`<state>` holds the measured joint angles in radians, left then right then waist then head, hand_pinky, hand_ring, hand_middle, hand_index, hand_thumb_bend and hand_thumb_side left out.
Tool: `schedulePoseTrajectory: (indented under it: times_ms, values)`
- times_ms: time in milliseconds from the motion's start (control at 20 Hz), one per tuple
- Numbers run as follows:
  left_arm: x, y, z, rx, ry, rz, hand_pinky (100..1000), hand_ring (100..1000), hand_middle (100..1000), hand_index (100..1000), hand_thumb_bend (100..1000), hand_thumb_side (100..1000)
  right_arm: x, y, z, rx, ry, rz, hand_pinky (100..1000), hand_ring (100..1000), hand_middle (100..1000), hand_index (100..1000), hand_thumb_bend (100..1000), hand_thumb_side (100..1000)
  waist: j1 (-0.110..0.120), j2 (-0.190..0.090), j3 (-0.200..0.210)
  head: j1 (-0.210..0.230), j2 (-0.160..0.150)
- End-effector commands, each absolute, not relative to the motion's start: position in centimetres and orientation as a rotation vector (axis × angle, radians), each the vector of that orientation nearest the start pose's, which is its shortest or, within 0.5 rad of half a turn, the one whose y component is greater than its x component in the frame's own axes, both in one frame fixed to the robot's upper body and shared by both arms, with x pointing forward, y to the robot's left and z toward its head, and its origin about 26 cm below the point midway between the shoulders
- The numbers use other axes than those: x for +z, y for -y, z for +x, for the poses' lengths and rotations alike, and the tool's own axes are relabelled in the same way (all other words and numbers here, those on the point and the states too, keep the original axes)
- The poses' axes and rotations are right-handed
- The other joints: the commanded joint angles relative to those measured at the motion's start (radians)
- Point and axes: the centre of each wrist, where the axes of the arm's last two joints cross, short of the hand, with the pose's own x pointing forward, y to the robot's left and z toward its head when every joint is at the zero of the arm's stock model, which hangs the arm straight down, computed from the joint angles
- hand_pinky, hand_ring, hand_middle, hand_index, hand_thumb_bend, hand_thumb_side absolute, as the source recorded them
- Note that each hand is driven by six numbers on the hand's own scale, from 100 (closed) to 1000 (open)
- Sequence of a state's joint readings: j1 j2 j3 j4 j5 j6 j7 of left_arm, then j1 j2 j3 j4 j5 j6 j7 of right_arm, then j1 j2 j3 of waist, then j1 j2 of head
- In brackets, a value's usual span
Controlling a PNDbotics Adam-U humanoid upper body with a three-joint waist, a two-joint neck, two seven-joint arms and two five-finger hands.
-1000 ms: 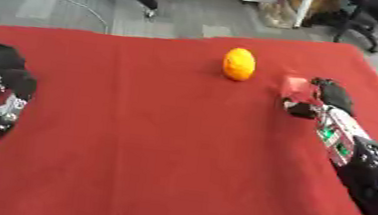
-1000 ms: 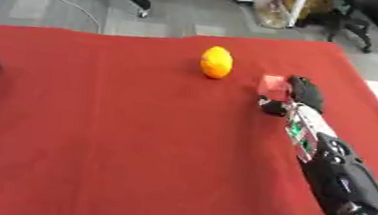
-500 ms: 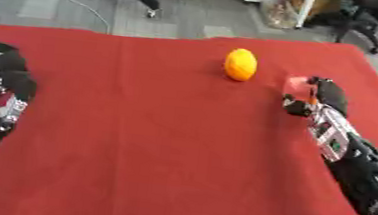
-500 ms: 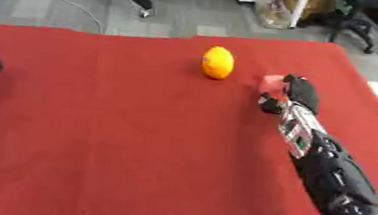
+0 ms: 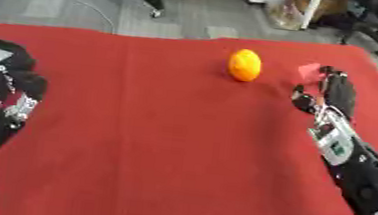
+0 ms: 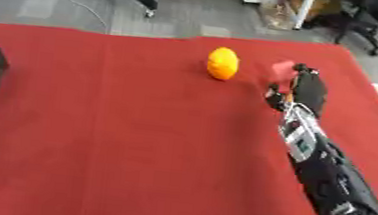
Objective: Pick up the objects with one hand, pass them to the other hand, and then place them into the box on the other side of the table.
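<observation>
The right hand (image 6: 304,89) reaches just right of the orange (image 6: 223,63), fingers curled around a small red object (image 6: 282,68) to lift it off the table (image 6: 137,134) for handover.

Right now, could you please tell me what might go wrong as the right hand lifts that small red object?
The small red object is held up near the red table's far right corner, so a loose grip by the right hand might let it fall. The round orange fruit nearby could roll if bumped.
</observation>
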<state>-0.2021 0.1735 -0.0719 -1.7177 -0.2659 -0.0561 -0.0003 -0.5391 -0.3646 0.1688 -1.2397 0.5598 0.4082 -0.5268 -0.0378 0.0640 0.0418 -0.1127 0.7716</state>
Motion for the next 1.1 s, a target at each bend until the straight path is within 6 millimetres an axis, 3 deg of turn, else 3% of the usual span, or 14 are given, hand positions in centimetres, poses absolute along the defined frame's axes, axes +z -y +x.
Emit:
schedulePoseTrajectory:
  times_ms: [50,300,450,750,1100]
  values:
    - [9.0,-23.5,32.2,-0.469,1.956,0.283,754,736,766,866,524,717,13.9,22.1,38.7,0.348,1.786,-1.089,593,455,420,558,100,219,0.014,0.005,-0.003,0.040,-0.002]
    - [8.1,-22.7,32.9,-0.537,1.933,0.261,754,736,768,866,470,689,18.8,15.6,33.9,0.461,2.077,-0.725,592,459,425,562,100,240,0.017,0.002,-0.011,0.111,-0.002]
    - [7.5,-22.0,33.6,-0.597,1.919,0.256,755,736,767,866,447,662,20.4,12.6,31.6,0.526,2.158,-0.480,583,455,424,562,100,239,0.016,0.001,-0.017,0.150,-0.002]
    - [7.5,-19.5,34.8,-0.702,1.992,0.278,770,771,788,897,569,629,20.6,8.7,29.4,0.577,2.119,-0.111,567,448,422,562,100,230,0.011,0.003,-0.018,0.189,-0.002]
    - [7.8,-16.8,34.9,-0.634,2.169,0.334,781,791,810,903,674,570,20.2,7.1,28.2,0.580,2.018,0.133,559,443,421,560,100,222,0.006,0.011,-0.016,0.201,-0.002]
